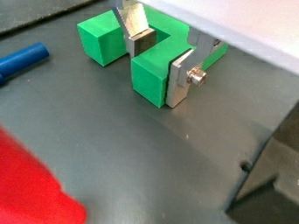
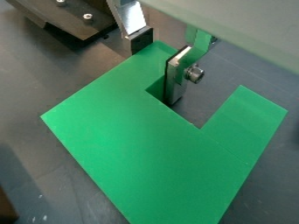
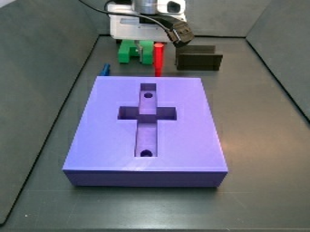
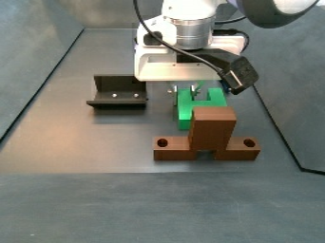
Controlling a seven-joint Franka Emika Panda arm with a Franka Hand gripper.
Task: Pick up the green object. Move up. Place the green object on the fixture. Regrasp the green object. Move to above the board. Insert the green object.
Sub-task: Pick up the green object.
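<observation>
The green object (image 1: 149, 77) is a chunky U-shaped block resting on the dark floor; it also shows in a wrist view (image 2: 128, 149). My gripper (image 1: 160, 68) stands over it with one finger in the notch and the other on the outer side of one prong, both against it. In a side view the gripper (image 4: 191, 92) sits low on the green object (image 4: 187, 108), just behind a brown stand. The fixture (image 4: 117, 93) lies beside it, apart from the gripper, and also shows in another side view (image 3: 200, 60). The purple board (image 3: 194, 136) lies in the foreground.
A blue piece (image 1: 17, 61) and a red piece (image 1: 30, 188) lie near the green object. A red peg (image 3: 158, 56) stands between the green object (image 3: 130, 51) and the fixture. The brown stand (image 4: 210, 133) is close in front of the gripper.
</observation>
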